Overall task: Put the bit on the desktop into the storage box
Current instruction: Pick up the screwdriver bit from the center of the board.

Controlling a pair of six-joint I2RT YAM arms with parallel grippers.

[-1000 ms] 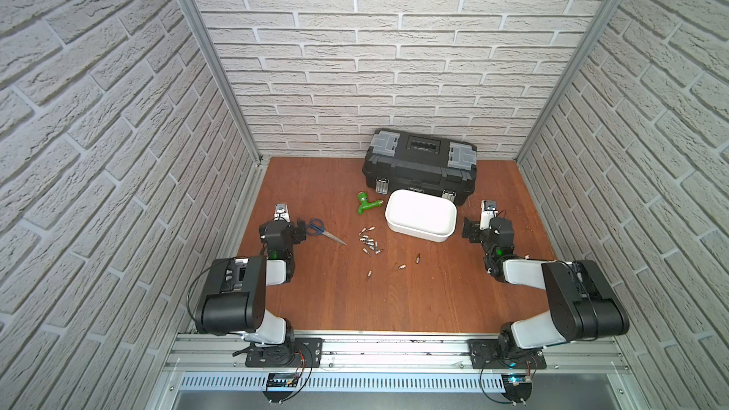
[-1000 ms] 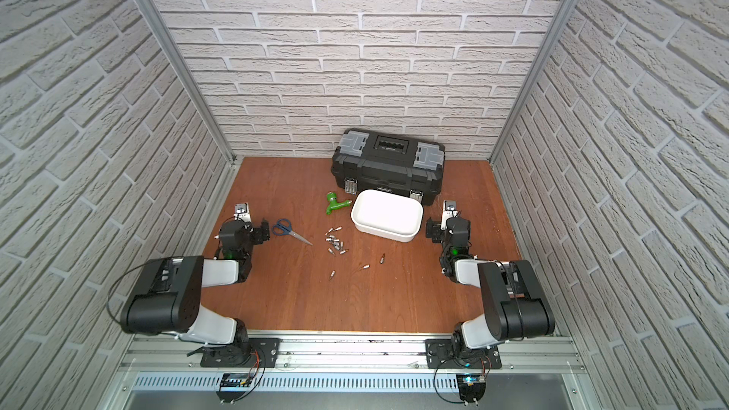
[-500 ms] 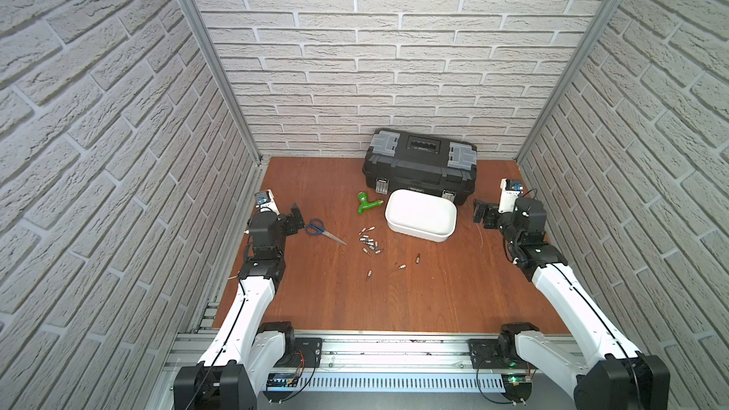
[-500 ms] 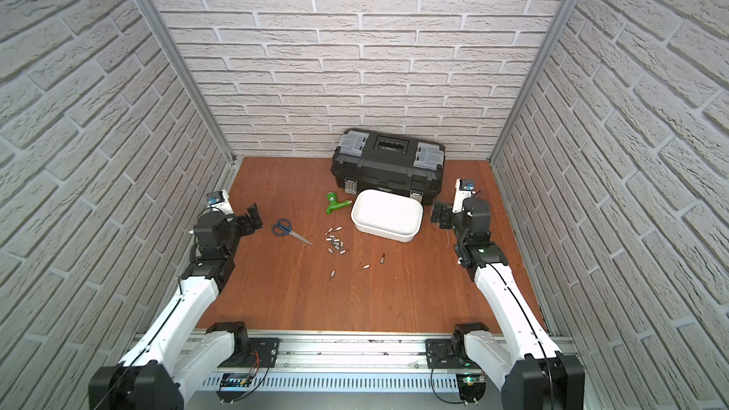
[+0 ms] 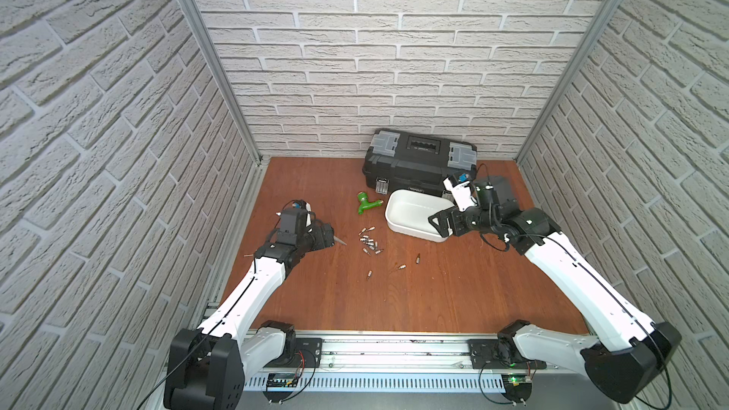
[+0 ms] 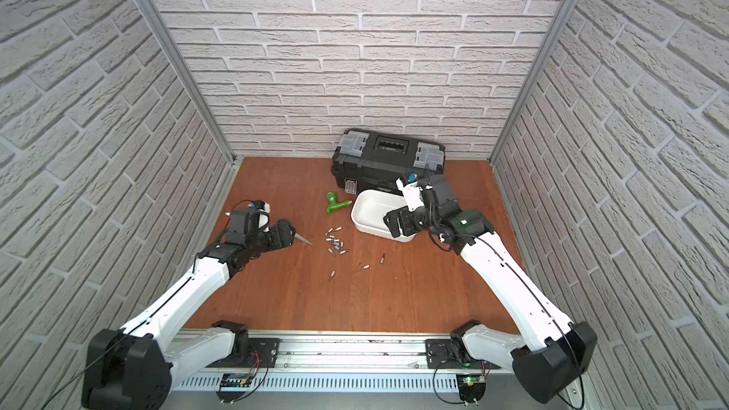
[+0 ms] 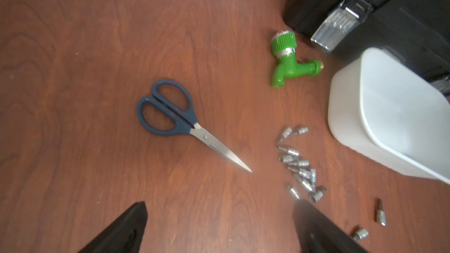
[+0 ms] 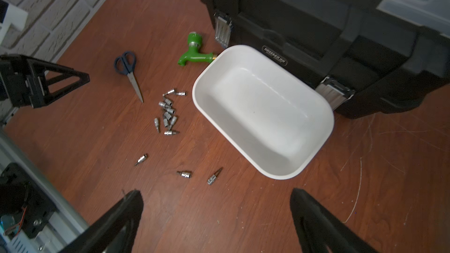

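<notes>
Shiny metal bits [image 7: 300,164], matt wood-grain desktop [image 7: 97,45]

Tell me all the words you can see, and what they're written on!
On the black toolbox, a small nameplate on its front: letters too blurred to read in the right wrist view, too small in both top views.
On the storage box, scissors, green tap and bits: no writing shows.

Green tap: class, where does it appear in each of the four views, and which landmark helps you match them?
In a top view: the green tap lies beside the storage box, before the black toolbox.
In a top view: same place, spout toward the storage box.
Left wrist view: between the scissors and the black toolbox, at.
Right wrist view: spout at the storage box's corner.
Shared landmark: the storage box.
</notes>
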